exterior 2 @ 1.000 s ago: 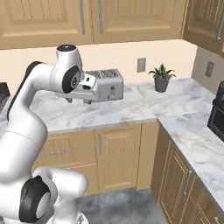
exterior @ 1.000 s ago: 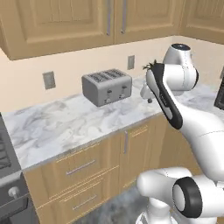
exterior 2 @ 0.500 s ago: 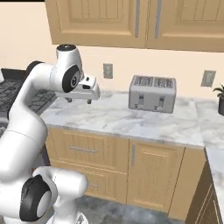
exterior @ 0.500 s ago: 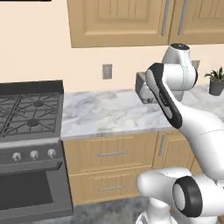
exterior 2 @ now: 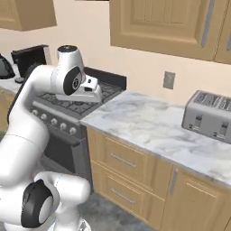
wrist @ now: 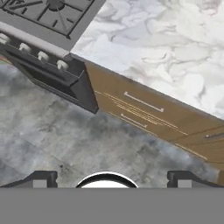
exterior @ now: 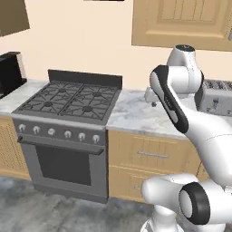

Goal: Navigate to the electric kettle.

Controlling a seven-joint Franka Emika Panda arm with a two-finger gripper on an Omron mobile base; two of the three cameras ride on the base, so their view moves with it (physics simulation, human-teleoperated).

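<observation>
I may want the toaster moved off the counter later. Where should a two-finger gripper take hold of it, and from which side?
Probably from above. The toaster stands upright on the marble counter, its slots facing up and its levers on the front. The boxy body looks too wide to span, so drop one finger into a slot and the other outside the nearest long wall, pinching that wall.

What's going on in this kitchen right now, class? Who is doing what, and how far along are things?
A mobile robot arm stands facing the stove and the marble counter. Its gripper is open, holds nothing and points down at the floor by the cabinet fronts. The electric kettle it has to reach sits far to the left, past the stove and next to the black coffee machine. The base is not yet in front of it. A toaster stands at the right.
</observation>
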